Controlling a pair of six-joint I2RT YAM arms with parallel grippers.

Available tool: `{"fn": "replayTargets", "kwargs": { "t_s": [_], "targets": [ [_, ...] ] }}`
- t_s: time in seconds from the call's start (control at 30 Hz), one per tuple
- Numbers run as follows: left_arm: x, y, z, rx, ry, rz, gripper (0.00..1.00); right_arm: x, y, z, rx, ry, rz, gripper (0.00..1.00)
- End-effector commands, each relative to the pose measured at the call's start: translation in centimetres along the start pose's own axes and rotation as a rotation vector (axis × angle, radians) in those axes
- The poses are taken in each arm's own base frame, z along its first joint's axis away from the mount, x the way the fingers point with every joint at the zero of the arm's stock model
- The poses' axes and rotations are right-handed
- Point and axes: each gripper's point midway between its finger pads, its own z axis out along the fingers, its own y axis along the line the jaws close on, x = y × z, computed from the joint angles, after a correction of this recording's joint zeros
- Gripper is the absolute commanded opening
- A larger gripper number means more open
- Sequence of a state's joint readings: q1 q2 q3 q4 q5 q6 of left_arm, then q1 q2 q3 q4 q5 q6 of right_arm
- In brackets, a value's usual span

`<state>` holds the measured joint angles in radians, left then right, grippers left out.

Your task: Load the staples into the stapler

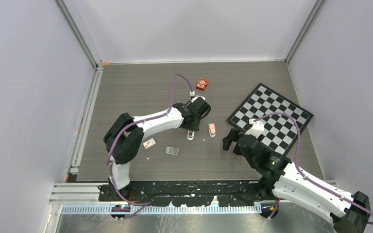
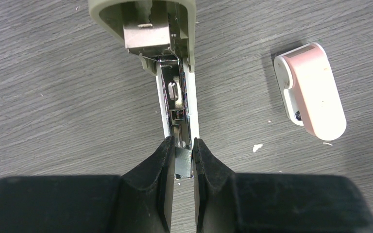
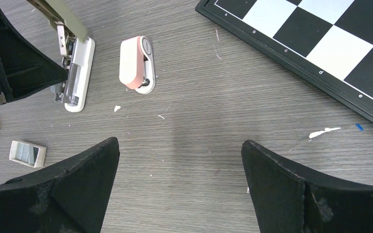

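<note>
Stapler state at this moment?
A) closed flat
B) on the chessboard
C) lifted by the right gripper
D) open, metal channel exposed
D: the stapler has its olive cover swung up, and its pale channel lies bare at the left gripper.

At the centre of the frame the left gripper (image 1: pixel 190 130) hangs over the stapler (image 1: pixel 190 137), with a pink-and-white piece (image 1: pixel 212 129) just to its right, the staples (image 1: pixel 172 151) and a small card-like box (image 1: pixel 149 143) to the lower left, a red packet (image 1: pixel 202 84) above, and the right gripper (image 1: pixel 229 139) at the near corner of a chessboard (image 1: pixel 270 118).
</note>
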<state>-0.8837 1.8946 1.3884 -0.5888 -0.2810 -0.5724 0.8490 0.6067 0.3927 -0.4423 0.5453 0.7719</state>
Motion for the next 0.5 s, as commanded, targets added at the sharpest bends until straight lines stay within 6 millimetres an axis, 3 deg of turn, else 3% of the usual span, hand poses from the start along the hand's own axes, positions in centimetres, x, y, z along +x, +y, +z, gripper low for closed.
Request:
{"fn": "replayTargets", "kwargs": {
  "t_s": [0.0, 0.47],
  "targets": [
    [-0.40, 0.01, 0.10, -0.018, -0.016, -0.003, 0.09, -1.21, 0.51, -0.05, -0.005, -0.046, 0.036, 1.00],
    [0.24, 0.22, 0.76, -0.036, 0.004, 0.007, 0.09, -1.37, 0.34, -0.26, -0.004, -0.052, 0.039, 1.00]
  ]
}}
